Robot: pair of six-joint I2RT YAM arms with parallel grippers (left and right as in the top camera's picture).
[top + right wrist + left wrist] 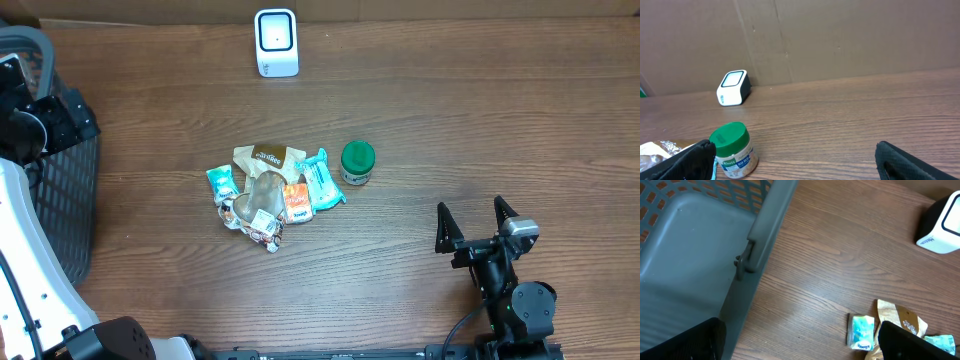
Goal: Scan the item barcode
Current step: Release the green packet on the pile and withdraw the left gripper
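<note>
I see both claws spread wide, holding nothing: right gripper (472, 222) near the green-lidded jar (357, 162), left gripper (797, 347) by the basket (700, 255).

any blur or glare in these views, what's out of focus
Overhead: evenly lit and sharp, the pile of snack packets reads clearly. Left wrist: the grey plastic basket up close looks soft. Right wrist: green-lidded jar is clear, its own fingers are dark, featureless shapes.

the basket (75, 200) runs off the overhead's left edge; the scanner (942, 225) is clipped at the left wrist view's right edge; the green-lidded jar (732, 147) just fits inside the right wrist view.
</note>
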